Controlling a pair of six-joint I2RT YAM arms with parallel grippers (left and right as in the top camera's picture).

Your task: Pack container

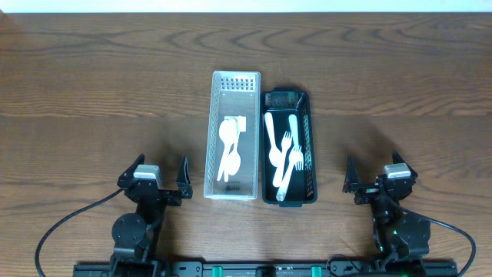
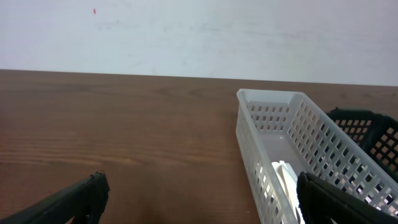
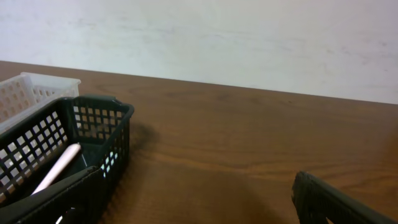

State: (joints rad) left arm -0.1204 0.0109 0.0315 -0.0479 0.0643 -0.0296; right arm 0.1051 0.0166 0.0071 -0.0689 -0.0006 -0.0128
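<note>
Plastic baskets on a wood-grain desk (image 1: 92,85).
White basket (image 1: 233,85) and black basket (image 1: 310,138): perforated plastic; cutlery (image 1: 283,150) smooth white plastic.

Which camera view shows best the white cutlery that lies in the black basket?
The overhead view: it looks straight down into the black basket, so the white cutlery lies open to sight. The right wrist view shows only one white handle inside it. The left wrist view shows just a corner of the basket, not its contents.
</note>
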